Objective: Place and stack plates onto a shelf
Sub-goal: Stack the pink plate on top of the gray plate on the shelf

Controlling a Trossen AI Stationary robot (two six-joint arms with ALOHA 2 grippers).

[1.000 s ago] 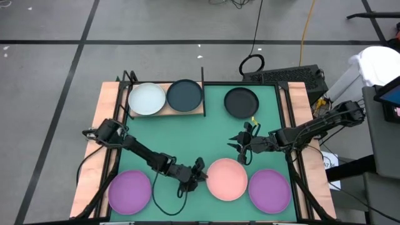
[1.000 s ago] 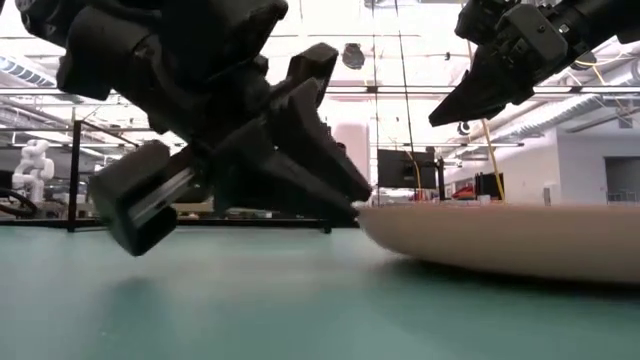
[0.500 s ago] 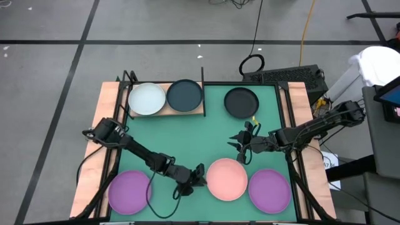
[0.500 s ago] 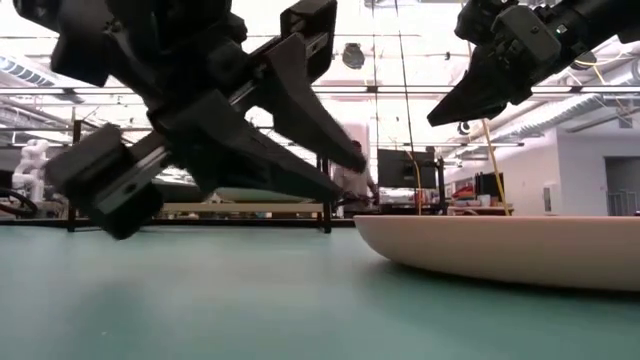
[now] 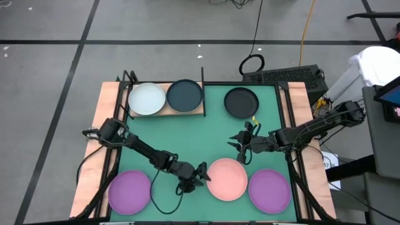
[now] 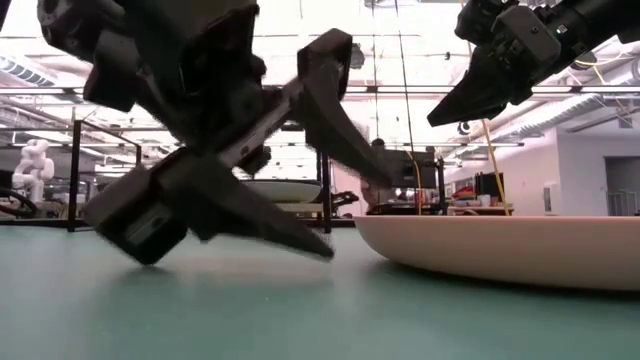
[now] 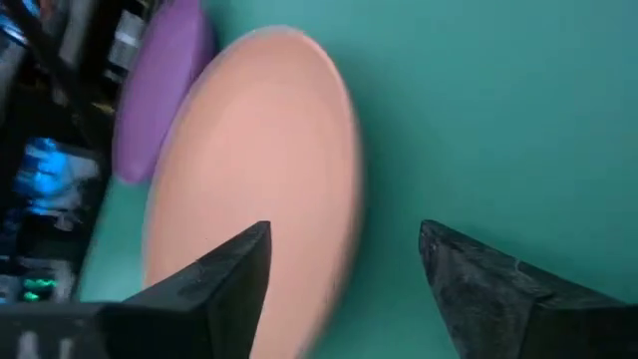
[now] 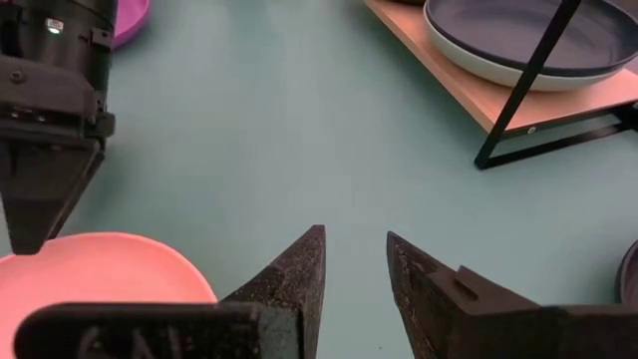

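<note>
A pink plate (image 5: 228,180) lies flat on the green mat near the front edge. My left gripper (image 5: 203,175) is open at its left rim (image 6: 362,224). One finger stands over the plate and the other low beside it, and I see no touch. My right gripper (image 5: 242,147) hovers above the mat just beyond the plate's far rim, its fingers a narrow gap apart with nothing between them. The shelf (image 5: 164,113) at the far left carries a white-blue plate (image 5: 147,99) and a dark plate (image 5: 185,95).
A black plate (image 5: 241,102) lies on the mat right of the shelf. Purple plates lie at the front left (image 5: 130,191) and the front right (image 5: 269,190). The shelf's black posts (image 5: 202,87) stand upright. Bare mat (image 5: 187,137) stretches across the middle.
My left gripper has opened wide at the pink plate's left rim. It has also rolled about its own axis, so in the low view one finger now stands above the other. The pink plate lies where it was.
</note>
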